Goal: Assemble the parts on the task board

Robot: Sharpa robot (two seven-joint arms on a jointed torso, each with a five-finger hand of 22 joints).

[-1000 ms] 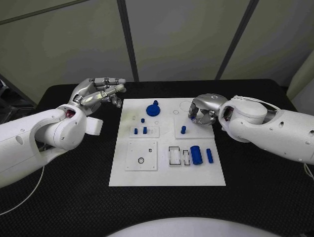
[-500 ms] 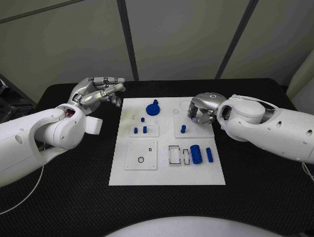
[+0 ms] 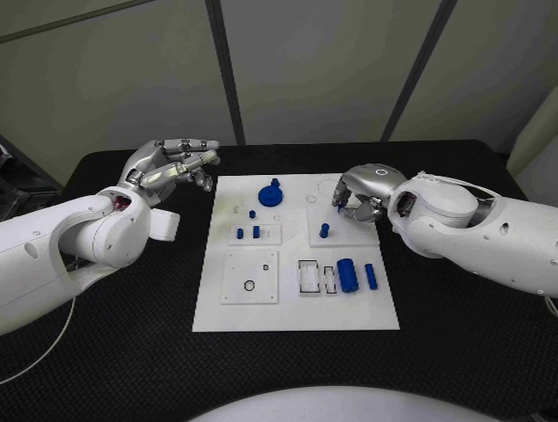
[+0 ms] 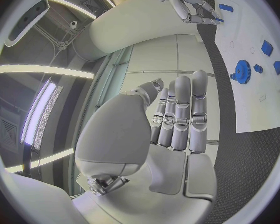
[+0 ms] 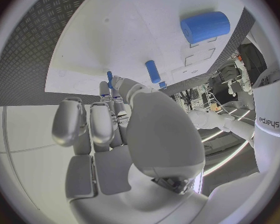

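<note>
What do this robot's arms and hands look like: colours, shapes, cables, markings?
Both arms are bulky, rounded glossy white shells. Each ends in a silver metallic hand: the left hand and right hand have segmented fingers with darker joints. A thin white cable loops beside the right arm. The right wrist view shows a dark "sharpa" marking on a white shell.

Overhead head view; close, perhaps skewed wrist views

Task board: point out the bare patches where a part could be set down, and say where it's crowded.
Free: the near strip of the task board, below the square plate with a ring hole, and the black table around it. Crowded: the far end, around the blue gear, small blue pegs and right hand.
</note>
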